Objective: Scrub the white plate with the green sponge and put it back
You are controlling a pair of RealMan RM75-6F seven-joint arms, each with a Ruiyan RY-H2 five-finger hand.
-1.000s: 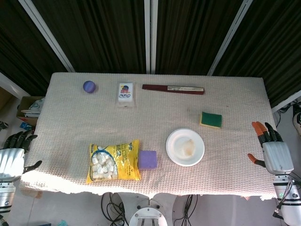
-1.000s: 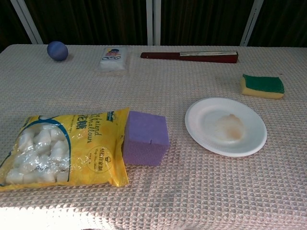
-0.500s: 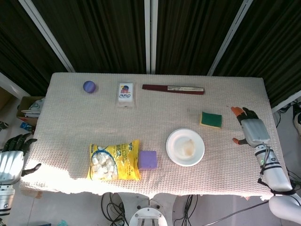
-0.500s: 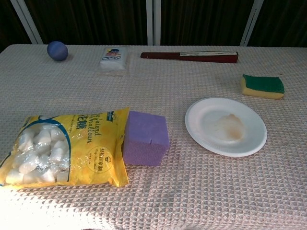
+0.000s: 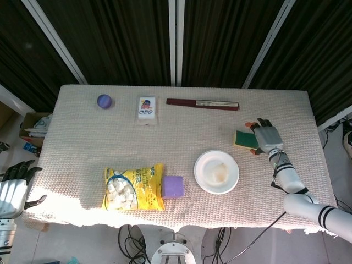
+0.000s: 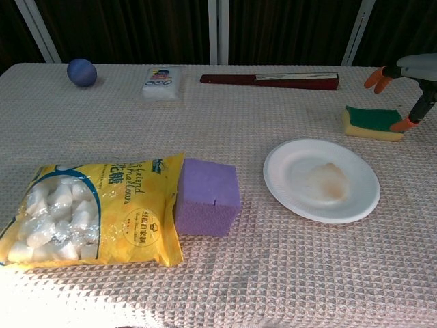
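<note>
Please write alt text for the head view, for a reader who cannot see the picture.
The right hand reaches over the green sponge, above and right of a stained white plate on a cloth-covered table. A yellow marshmallow bag, a purple block, a blue ball, a small white pack and a dark flat stick lie elsewhere. The left hand waits open off the table's left edge.

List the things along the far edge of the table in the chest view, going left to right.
blue ball → white packet → dark red folded fan → right hand, which hovers over the green sponge a little nearer the camera.
</note>
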